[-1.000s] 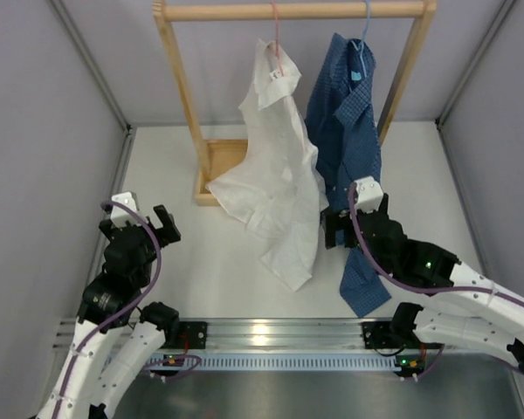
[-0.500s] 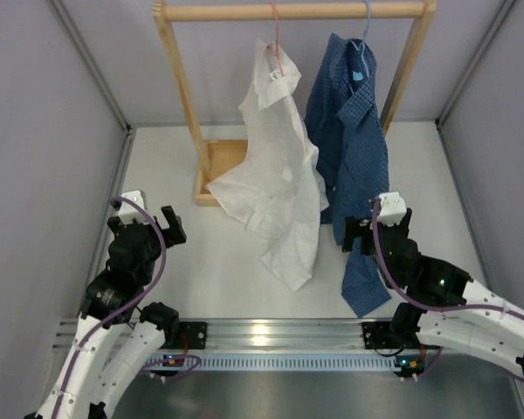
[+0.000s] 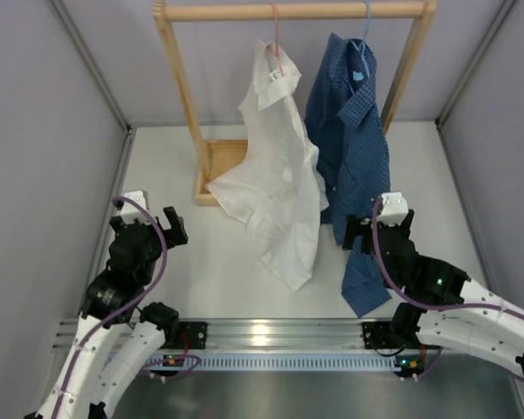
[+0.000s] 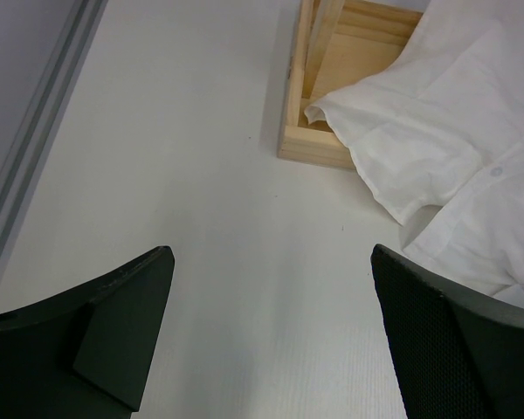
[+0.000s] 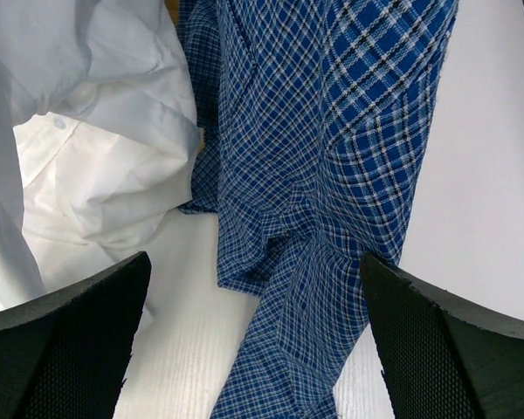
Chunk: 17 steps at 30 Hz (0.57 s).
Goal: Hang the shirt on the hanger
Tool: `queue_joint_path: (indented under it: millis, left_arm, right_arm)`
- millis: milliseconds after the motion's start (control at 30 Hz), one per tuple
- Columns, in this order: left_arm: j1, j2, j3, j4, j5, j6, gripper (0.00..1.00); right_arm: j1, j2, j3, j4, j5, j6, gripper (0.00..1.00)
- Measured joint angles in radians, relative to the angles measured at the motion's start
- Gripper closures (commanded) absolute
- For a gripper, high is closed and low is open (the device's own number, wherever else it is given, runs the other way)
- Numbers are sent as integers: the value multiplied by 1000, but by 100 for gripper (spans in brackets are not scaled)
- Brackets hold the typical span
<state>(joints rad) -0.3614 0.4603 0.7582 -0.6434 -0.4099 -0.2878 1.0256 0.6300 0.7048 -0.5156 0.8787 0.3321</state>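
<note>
The white shirt [image 3: 275, 175] hangs by its collar on the pink wire hanger [image 3: 276, 39], whose hook is over the wooden rail [image 3: 293, 10]. Its lower part drapes onto the table. It also shows in the left wrist view [image 4: 454, 131] and the right wrist view [image 5: 87, 148]. My left gripper [image 3: 151, 229] is open and empty, left of the shirt, above bare table [image 4: 271, 288]. My right gripper [image 3: 377, 229] is open and empty over the tail of the dark blue checked shirt [image 5: 332, 175].
The dark blue checked shirt [image 3: 349, 148] hangs on a light blue hanger [image 3: 363, 35] right of the white one, its tail on the table. The rack's wooden post [image 3: 182, 96] and base [image 4: 319, 131] stand at the back left. Grey walls enclose the table.
My right arm has drawn back toward the near right, away from the white shirt, and its gripper now sits over the blue shirt's tail. My left gripper has hardly moved.
</note>
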Motion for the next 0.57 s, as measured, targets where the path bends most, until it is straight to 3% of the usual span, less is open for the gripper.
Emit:
queue_joint_path:
  millis: [567]
  left_arm:
    - [0,0,-1,0,6,3,2]
  right_arm:
    - [0,-2,-11,2,30,21,1]
